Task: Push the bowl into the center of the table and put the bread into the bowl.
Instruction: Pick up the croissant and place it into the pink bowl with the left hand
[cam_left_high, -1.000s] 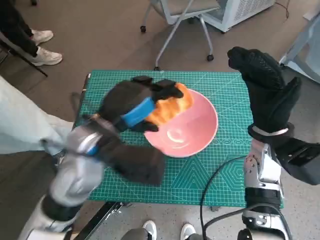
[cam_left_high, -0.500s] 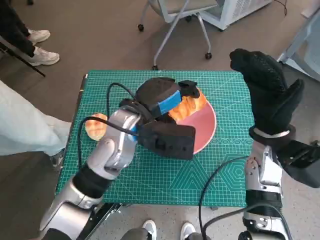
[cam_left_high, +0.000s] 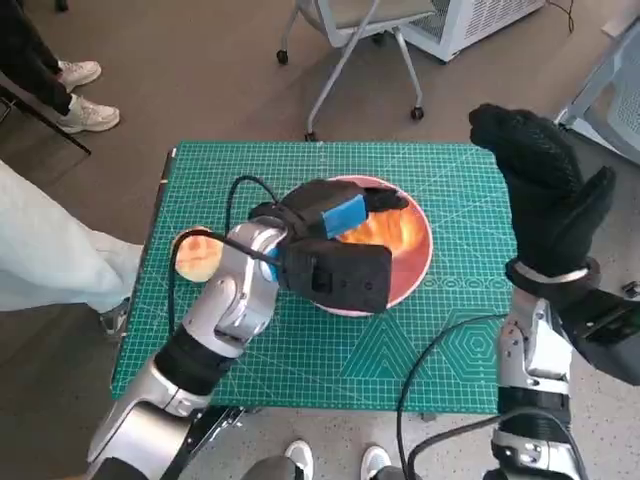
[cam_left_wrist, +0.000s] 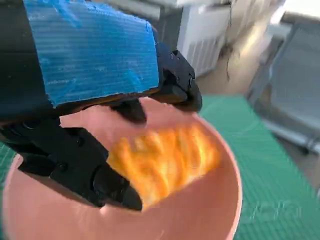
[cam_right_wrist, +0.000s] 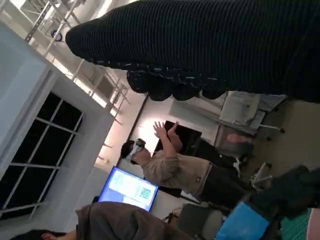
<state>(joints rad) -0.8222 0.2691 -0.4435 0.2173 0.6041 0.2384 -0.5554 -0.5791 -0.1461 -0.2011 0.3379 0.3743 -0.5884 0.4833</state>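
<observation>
Bread (cam_left_high: 385, 228) lowered into bowl (cam_left_high: 418, 262) — wrist view confirms.

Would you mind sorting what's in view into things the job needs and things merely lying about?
Part of the job:
- pink bowl
- bread in the bowl
- left hand over the bowl
- green mat

Just lying about:
- second bread piece on the mat
- right hand, raised and empty
- chair
- person's shoes
</observation>
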